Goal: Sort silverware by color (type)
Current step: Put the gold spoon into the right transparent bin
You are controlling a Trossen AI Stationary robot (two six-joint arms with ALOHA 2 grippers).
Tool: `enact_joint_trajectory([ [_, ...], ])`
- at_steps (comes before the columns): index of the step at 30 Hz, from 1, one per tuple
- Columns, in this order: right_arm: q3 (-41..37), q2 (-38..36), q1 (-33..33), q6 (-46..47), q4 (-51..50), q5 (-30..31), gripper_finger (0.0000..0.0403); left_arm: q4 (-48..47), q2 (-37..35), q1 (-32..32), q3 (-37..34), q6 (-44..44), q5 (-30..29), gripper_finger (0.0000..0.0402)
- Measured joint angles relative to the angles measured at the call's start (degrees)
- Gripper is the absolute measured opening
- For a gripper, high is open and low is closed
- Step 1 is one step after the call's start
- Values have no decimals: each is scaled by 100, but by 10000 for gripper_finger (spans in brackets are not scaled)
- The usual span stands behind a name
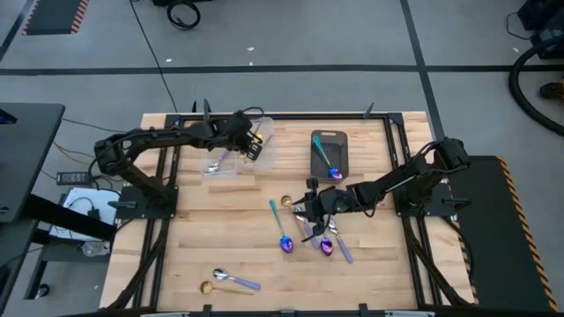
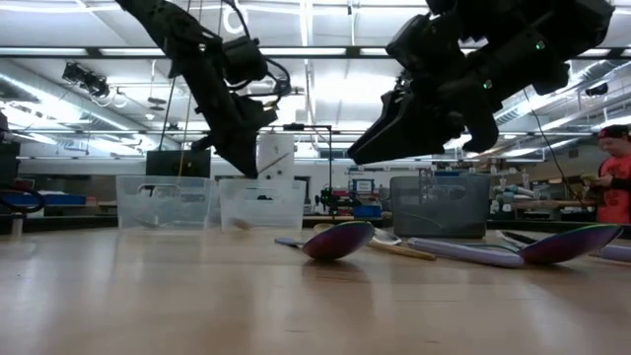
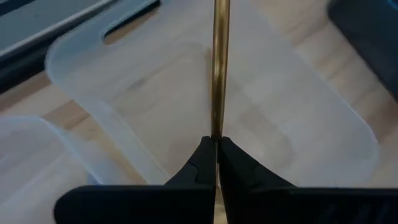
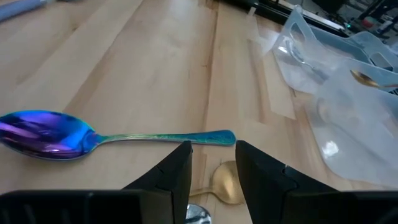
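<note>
My left gripper [image 1: 254, 143] hangs over the far clear bin [image 1: 264, 132], shut on a gold spoon [image 3: 217, 68]. My right gripper [image 4: 211, 165] is open, low over the table's middle, above a gold spoon's bowl [image 4: 227, 183] and just short of the teal handle of an iridescent blue-purple spoon [image 4: 43, 134] lying flat. Several more spoons [image 1: 322, 239] lie in a cluster near it. Another iridescent spoon [image 1: 330, 165] lies in the dark grey bin [image 1: 319, 141]. A silver spoon [image 1: 214, 165] sits in the near clear bin. A gold spoon [image 1: 207, 286] and a lavender-handled one [image 1: 238, 282] lie near the front edge. My left gripper pinches the gold spoon's handle [image 3: 217, 127] between its two fingertips [image 3: 202, 158]. The fingers lie along the handle, which runs straight out ahead of them over the clear bin's floor. The spoon is lifted clear; its bowl end is over the clear bin.
Two clear bins [image 2: 163, 202] stand side by side at the table's far left, the dark grey bin [image 2: 439, 205] right of them. Black frame rails [image 1: 401, 141] border the table. A person [image 2: 616, 173] stands in the room beyond. Bare wood [image 1: 220, 220] lies left of the cluster.
</note>
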Motion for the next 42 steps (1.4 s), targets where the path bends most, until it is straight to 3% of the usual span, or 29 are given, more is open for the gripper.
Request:
enact_joint_trajectory([
  [17,0,0,-33,-30,-28,-14,134,19,556,82,-1,7,285,19],
  [26,0,0,-35,-27,-41,-13,134,27,555,78,-1,-2,293,103],
  [30,-54,0,-33,-21,-25,-11,134,87,384,16,-1,298,231,133],
  [36,-105,0,-97,-24,-17,46,134,302,-249,-361,-1,781,-257,141],
  [42,-107,0,-132,-21,-52,50,134,158,-731,-1212,4,936,-419,141],
])
